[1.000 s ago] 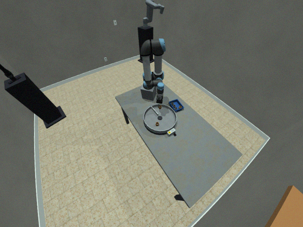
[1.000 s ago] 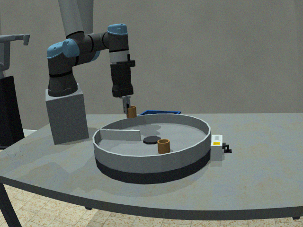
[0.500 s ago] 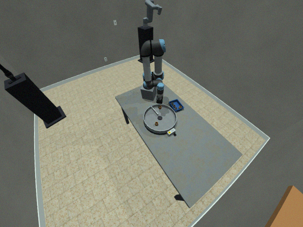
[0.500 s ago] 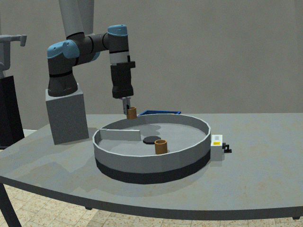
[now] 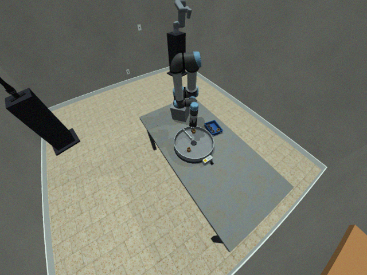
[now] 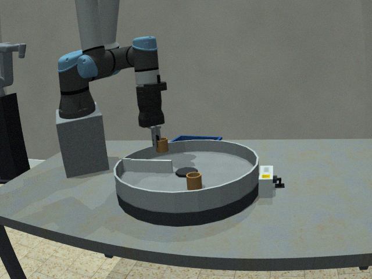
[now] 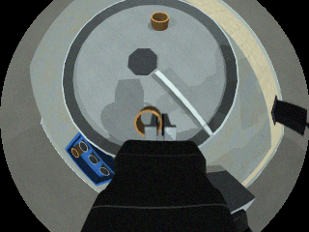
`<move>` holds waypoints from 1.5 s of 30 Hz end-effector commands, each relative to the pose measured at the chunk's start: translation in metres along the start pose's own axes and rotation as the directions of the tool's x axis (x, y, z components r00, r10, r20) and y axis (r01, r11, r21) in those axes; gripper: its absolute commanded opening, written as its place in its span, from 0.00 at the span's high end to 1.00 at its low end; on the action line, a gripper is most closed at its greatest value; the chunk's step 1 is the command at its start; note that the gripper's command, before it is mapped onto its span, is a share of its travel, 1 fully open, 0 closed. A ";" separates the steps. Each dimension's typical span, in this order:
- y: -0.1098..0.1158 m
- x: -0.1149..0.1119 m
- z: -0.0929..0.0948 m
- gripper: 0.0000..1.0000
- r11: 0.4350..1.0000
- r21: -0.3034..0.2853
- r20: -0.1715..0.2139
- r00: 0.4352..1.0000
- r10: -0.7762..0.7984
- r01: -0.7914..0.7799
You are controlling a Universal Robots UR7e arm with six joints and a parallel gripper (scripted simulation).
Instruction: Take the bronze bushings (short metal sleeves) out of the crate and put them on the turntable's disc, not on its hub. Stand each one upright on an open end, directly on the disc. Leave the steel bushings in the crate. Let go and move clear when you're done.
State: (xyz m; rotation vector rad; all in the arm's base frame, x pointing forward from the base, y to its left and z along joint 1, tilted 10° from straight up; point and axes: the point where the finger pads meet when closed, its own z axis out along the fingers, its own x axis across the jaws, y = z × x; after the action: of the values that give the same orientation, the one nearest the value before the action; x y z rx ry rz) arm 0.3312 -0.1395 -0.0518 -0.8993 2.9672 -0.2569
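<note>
My gripper [image 5: 191, 129] [image 6: 156, 145] [image 7: 159, 120] is shut on the wall of a bronze bushing [image 5: 193, 131] [image 6: 163, 145] [image 7: 137, 129], which hangs upright above the turntable's disc [image 5: 204, 146] [image 6: 222, 168] [image 7: 193, 53], near the rim on the robot's side. Another bronze bushing [image 5: 188, 149] [image 6: 193, 181] [image 7: 159, 23] stands upright on the disc, across the dark hub [image 5: 193, 142] [image 6: 186, 172] [image 7: 143, 62]. The blue crate [image 5: 214, 125] [image 6: 195, 137] [image 7: 81, 165] holds one bronze bushing [image 5: 218, 129] [image 7: 75, 153] and three that look steel, such as the steel bushing [image 7: 104, 171] in a corner.
A raised wall [image 6: 168, 202] rings the disc. A pale divider [image 5: 187, 134] [image 6: 147, 165] [image 7: 183, 101] runs inward from it toward the hub, close to the held bushing. A white box [image 5: 207, 160] [image 6: 266, 184] with a dark crank sits outside the wall.
</note>
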 end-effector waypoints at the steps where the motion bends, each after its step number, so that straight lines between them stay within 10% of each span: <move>1: 0.000 0.000 0.002 1.00 1.000 0.002 0.001 1.000 0.000 0.000; 45: -0.001 0.000 0.010 1.00 1.000 0.002 0.001 1.000 0.000 0.000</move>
State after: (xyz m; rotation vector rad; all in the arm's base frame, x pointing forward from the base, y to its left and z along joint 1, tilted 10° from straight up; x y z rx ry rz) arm 0.3317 -0.1404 -0.0569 -0.8992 2.9666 -0.2582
